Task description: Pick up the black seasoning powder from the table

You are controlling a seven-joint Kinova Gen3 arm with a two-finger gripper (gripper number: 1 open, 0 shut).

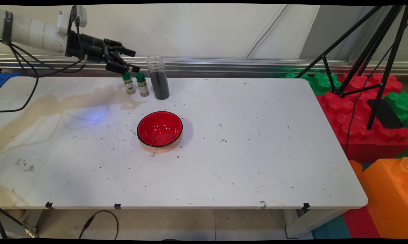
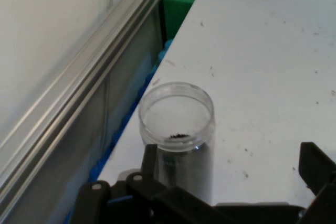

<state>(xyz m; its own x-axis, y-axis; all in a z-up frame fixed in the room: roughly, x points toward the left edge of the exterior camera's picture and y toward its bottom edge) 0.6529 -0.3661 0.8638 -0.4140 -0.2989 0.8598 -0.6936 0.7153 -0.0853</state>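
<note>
Nearest the main camera, the tabletop (image 1: 224,176) has its front edge marked with small black tape tabs, and its white surface is flecked with dark specks. Red bowl (image 1: 159,128) with a black rim sits upright near the middle, well apart from the arm. Along the far edge stand two small green-capped spice jars (image 1: 136,84) side by side, and just to their right a tall clear jar (image 1: 158,78), lidless, filled most of the way with dark granules. Gripper (image 1: 131,61) is held roughly level above the spice jars, pointing toward the tall jar's upper part; jaws stand wide, holding nothing. Hand view: the tall jar's open mouth (image 2: 177,113) lies beyond the tip of the left finger, untouched. Red, green and orange foam blocks (image 1: 370,112) and a black tripod (image 1: 376,57) stand to the right of the table.
</note>
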